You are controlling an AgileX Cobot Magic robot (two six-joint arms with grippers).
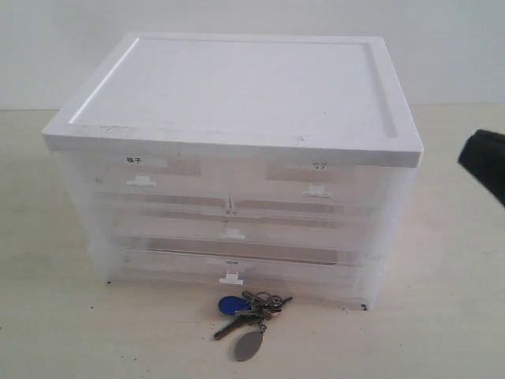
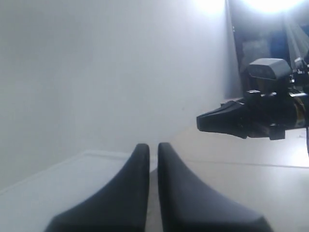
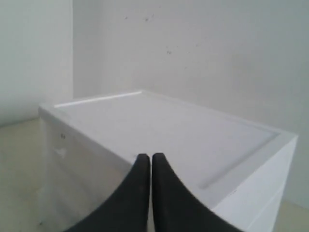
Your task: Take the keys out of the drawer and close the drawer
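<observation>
The keys [image 1: 248, 317], with a round blue fob [image 1: 230, 305] and an oval grey tag [image 1: 248, 345], lie on the table just in front of the white drawer cabinet [image 1: 237, 170]. All the translucent drawers sit pushed in, the bottom drawer [image 1: 237, 268] included. My right gripper [image 3: 151, 157] is shut with nothing in it and hovers off the cabinet's right side; it shows as a black tip [image 1: 483, 162] in the exterior view. My left gripper [image 2: 153, 146] is shut and empty, out of the exterior view, with the cabinet's top before it.
The beige table [image 1: 442, 316] runs round the cabinet. A white wall [image 1: 442, 47] stands behind. In the left wrist view the right arm [image 2: 256, 116] hangs across the table from my left gripper.
</observation>
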